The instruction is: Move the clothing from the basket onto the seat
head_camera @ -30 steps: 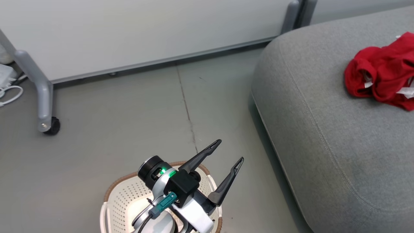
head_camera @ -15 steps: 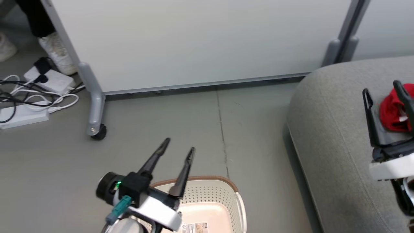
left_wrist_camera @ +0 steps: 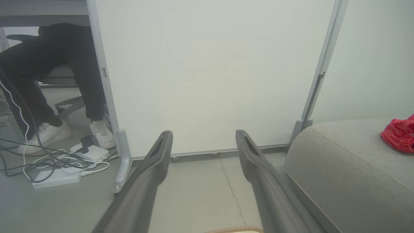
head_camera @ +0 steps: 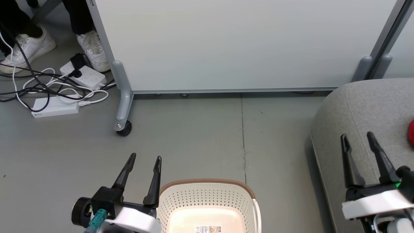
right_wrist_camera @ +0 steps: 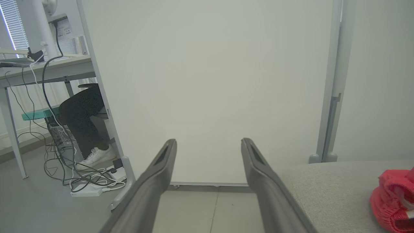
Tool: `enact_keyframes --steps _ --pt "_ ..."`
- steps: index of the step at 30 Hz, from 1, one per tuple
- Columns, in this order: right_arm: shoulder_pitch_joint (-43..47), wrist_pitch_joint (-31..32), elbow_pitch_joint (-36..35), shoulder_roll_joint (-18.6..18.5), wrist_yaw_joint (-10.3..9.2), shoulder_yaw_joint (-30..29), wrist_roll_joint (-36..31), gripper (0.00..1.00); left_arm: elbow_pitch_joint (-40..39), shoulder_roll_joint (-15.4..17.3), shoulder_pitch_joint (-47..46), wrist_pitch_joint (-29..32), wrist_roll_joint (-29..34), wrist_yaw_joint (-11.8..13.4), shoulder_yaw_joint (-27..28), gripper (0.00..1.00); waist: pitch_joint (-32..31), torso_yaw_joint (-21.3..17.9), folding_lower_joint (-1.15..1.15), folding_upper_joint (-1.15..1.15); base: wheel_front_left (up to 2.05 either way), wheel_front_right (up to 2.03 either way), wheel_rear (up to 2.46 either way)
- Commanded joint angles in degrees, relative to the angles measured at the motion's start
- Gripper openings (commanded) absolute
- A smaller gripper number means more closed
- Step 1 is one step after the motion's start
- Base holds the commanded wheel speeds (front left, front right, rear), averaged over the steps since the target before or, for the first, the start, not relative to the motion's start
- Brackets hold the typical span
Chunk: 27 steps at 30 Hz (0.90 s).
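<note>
The cream basket point(head_camera: 241, 200) with its brown rim stands on the floor at the bottom centre, and its visible bottom holds a sticker and no garment. Red clothing point(right_wrist_camera: 393, 200) lies on the grey seat point(head_camera: 365, 106) at the right; a sliver of the clothing point(head_camera: 411, 132) shows at the head view's right edge, and the clothing point(left_wrist_camera: 399, 134) sits far right on the seat point(left_wrist_camera: 349, 168) in the left wrist view. My left gripper point(head_camera: 144, 159) is open beside the basket's left side. My right gripper point(head_camera: 357, 137) is open above the seat's near corner, holding nothing.
A white partition panel point(head_camera: 233, 42) on a grey castor leg point(head_camera: 123, 106) stands behind the basket. Power strips and tangled cables point(head_camera: 61, 94) lie on the floor at the left, beside a person's white shoes point(head_camera: 93, 48).
The head view has swung left, shifting the seat and clothing toward the right edge. My left gripper now sits beside the basket's left side, and my right gripper has come further into view.
</note>
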Motion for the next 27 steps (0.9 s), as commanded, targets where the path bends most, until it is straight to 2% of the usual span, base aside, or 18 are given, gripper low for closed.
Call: enact_keyframes --steps 1,8,12,27 --pt "1.0 0.0 -0.1 0.2 0.01 -0.3 0.2 1.0 0.2 0.2 0.3 0.0 -0.3 0.6 0.4 1.0 0.1 0.1 0.0 0.0 0.0 0.0 0.0" --pt "3.2 0.0 1.3 2.7 0.01 -0.3 -1.8 1.0 1.3 0.2 2.0 0.0 -0.1 2.7 1.3 1.0 0.2 0.3 0.0 0.0 0.0 0.0 0.0" --pt "3.7 0.0 1.9 2.9 0.01 0.1 -2.8 1.0 1.5 0.2 2.4 0.0 0.1 3.7 1.4 1.0 0.3 0.1 0.0 0.0 0.0 0.0 0.0" --pt "2.9 0.0 2.6 2.8 0.01 0.0 -3.9 1.0 1.3 0.2 1.0 0.0 -1.5 3.6 0.3 1.0 0.7 0.4 0.0 0.0 0.0 0.0 0.0"
